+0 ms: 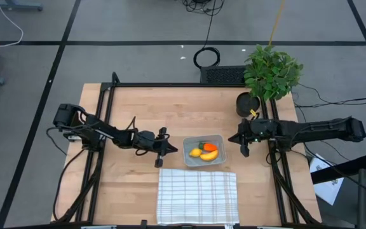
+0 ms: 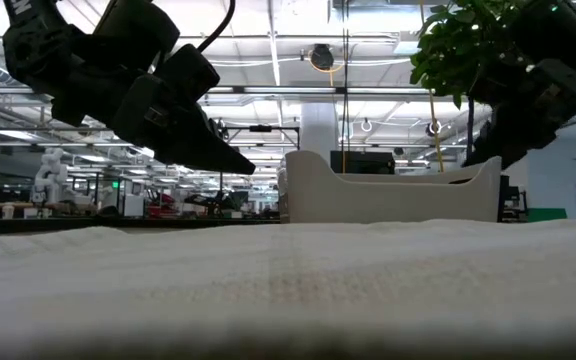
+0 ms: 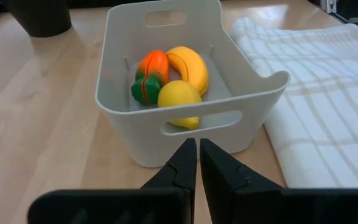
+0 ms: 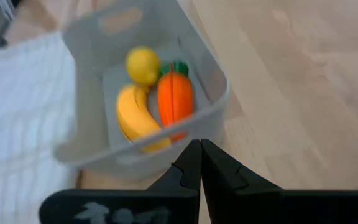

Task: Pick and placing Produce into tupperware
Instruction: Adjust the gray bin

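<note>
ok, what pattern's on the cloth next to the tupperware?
White cloth with a faint grey check of crossing stripes; clearest in the left wrist view, beside the tupperware.

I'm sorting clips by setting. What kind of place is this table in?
Probably a large robotics lab or industrial workspace: the low view shows a long hall with ceiling strip lights and equipment benches, and the high view shows a grey taped floor with loose cables.

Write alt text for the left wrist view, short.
A pale tupperware on a wooden table holds a banana, lemon and carrot. The shut left gripper sits just outside its near wall, beside a white checked cloth.
</note>
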Controlling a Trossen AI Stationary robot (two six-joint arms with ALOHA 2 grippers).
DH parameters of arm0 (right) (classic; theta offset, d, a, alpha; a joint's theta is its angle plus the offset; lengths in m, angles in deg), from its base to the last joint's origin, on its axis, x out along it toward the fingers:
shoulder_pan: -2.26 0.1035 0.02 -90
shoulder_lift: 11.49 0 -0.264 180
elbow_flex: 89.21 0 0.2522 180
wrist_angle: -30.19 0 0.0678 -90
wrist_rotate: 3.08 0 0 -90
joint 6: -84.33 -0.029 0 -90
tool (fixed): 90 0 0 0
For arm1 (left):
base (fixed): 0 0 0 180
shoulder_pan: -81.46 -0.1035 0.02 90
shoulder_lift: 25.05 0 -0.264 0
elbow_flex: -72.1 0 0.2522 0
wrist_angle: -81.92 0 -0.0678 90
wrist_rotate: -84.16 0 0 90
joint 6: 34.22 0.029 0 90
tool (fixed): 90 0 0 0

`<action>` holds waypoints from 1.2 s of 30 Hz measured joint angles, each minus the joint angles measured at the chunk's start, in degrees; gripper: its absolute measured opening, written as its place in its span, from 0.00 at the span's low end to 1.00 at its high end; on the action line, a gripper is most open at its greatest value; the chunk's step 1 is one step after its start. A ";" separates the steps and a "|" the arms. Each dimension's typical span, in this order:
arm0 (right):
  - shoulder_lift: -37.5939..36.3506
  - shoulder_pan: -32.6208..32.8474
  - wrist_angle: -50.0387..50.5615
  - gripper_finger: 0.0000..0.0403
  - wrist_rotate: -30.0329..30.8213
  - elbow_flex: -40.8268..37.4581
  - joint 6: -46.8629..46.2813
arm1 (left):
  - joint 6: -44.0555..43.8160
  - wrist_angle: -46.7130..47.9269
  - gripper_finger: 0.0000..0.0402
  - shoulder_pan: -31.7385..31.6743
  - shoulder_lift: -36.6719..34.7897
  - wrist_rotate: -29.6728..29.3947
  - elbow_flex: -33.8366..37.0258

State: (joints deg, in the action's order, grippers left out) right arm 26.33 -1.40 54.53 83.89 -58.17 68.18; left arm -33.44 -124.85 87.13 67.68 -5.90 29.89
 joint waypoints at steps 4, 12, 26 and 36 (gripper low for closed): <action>2.78 0.00 -0.13 0.00 0.00 -0.27 -1.49 | 0.00 0.02 0.06 0.00 0.00 0.00 0.04; 8.29 0.01 -4.29 0.00 -1.57 -0.31 -3.79 | 0.00 0.04 0.06 0.00 0.00 0.00 0.04; 17.66 2.18 -17.20 0.00 -4.63 -0.31 -4.85 | -0.29 0.50 0.06 -0.28 -0.02 0.00 0.07; 21.76 2.64 -23.11 0.00 -4.57 -0.31 -4.78 | -2.07 0.48 0.06 -2.86 -0.02 0.71 0.07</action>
State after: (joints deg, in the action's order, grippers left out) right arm 48.09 1.25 31.42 79.32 -58.47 63.40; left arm -35.51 -124.37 84.27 67.66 -5.19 29.95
